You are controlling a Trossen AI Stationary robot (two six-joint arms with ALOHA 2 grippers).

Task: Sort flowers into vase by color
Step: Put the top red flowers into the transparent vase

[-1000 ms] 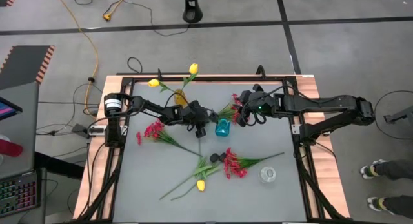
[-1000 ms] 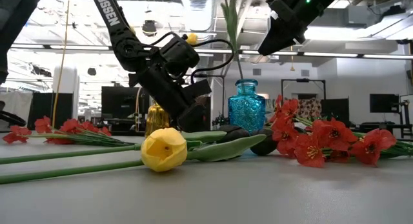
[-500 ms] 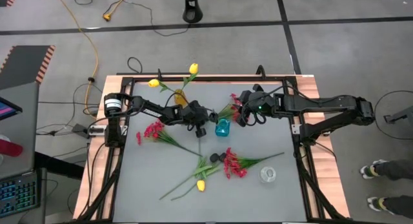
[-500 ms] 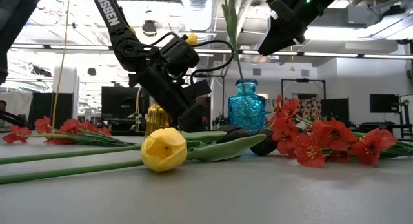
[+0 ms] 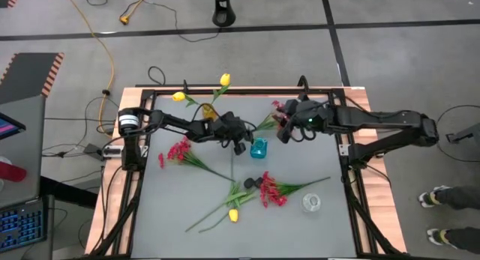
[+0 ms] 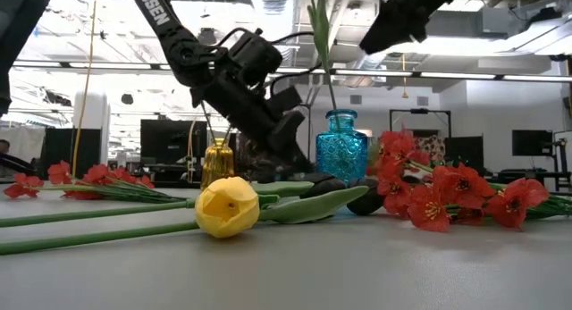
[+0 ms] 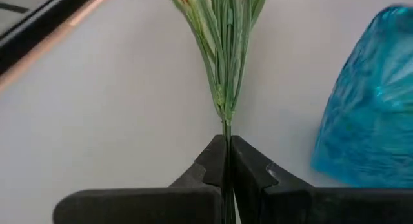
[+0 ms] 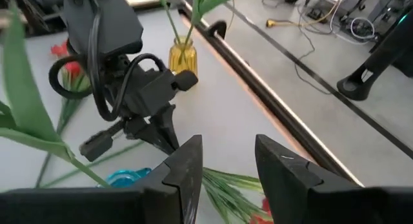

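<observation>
My left gripper [image 5: 240,146] is shut on the stem of a red spray [image 5: 276,114], just left of the blue vase [image 5: 259,148]. The spray reaches toward the far right, and its blossoms [image 8: 264,214] lie under my right gripper [image 5: 285,132], which is open and empty above them. A green stem with a broad leaf [image 6: 326,51] stands in the blue vase [image 6: 340,147]; its head is out of the low view. Two yellow tulips [image 5: 223,80] stand in the yellow vase [image 5: 210,112]. Another red spray [image 5: 176,151] lies on the table to the left. My left gripper pinches the red spray's bare green stem [image 7: 226,130] between its two fingers, just below where the thin leaves branch off. The fingers slant down toward the table's right, beside the blue vase [image 7: 374,101]. The spray's leafy part is off the table; its lower end is hidden by the fingers.
Toward the near edge lie a red spray [image 5: 274,191], black tulips [image 5: 251,183] and a yellow tulip [image 5: 233,214], its head close in the low view [image 6: 227,207]. A clear vase [image 5: 311,203] stands at the near right. A black frame rims the table.
My left gripper has risen and gone a little toward the table's right, closer to the blue vase, now shut on the stem. My right gripper has gone up and a little toward the far edge. The stem standing in the blue vase has kept still.
</observation>
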